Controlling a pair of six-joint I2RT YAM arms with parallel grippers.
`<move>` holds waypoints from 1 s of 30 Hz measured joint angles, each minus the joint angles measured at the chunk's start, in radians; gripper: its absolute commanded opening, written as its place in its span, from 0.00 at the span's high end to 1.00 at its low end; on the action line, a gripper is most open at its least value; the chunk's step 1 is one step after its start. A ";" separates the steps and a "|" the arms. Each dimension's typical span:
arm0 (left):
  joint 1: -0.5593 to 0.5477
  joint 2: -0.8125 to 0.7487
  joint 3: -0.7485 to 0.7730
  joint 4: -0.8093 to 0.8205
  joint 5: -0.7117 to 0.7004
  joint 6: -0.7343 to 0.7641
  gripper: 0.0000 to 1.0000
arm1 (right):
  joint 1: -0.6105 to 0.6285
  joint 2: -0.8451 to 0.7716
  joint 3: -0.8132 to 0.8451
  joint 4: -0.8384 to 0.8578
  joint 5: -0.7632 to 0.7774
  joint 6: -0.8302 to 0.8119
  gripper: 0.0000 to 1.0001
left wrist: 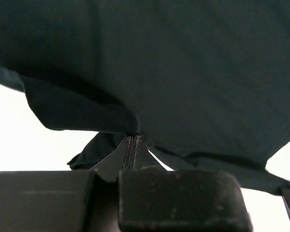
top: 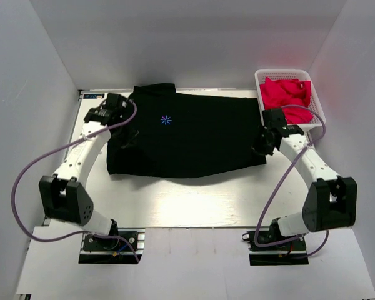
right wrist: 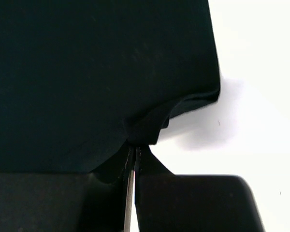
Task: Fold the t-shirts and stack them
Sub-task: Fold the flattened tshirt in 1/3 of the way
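Observation:
A black t-shirt [top: 187,134] with a small light-blue starburst print [top: 166,120] lies spread across the white table. My left gripper [top: 129,135] pinches the cloth at the shirt's left side; in the left wrist view its jaws [left wrist: 131,140] are shut on a bunched fold of the black t-shirt [left wrist: 183,72]. My right gripper [top: 261,145] holds the shirt's right edge; in the right wrist view its jaws [right wrist: 135,147] are shut on a gathered bit of the black t-shirt [right wrist: 87,72]. The front hem hangs a little above the table, casting a shadow.
A white basket [top: 316,106] with red cloth [top: 287,94] stands at the back right, close behind the right arm. White walls enclose the table on three sides. Purple cables loop off both arms.

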 measured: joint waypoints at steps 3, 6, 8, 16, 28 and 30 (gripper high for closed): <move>0.005 0.105 0.125 0.008 -0.037 0.003 1.00 | 0.000 0.060 0.068 0.012 0.010 -0.017 1.00; 0.006 0.214 0.213 0.011 -0.080 0.005 1.00 | -0.002 0.108 0.106 0.023 0.037 -0.031 1.00; 0.011 0.286 0.268 0.000 -0.106 0.006 1.00 | -0.007 0.134 0.120 0.035 0.050 -0.034 1.00; 0.037 0.470 0.476 -0.005 -0.166 0.019 1.00 | -0.038 0.286 0.261 0.075 0.074 -0.035 1.00; 0.064 0.732 0.732 0.028 -0.203 0.088 0.22 | -0.080 0.496 0.431 0.135 0.089 -0.046 0.56; 0.066 0.763 0.746 0.074 -0.206 0.120 0.00 | -0.082 0.538 0.472 0.150 0.088 -0.066 0.23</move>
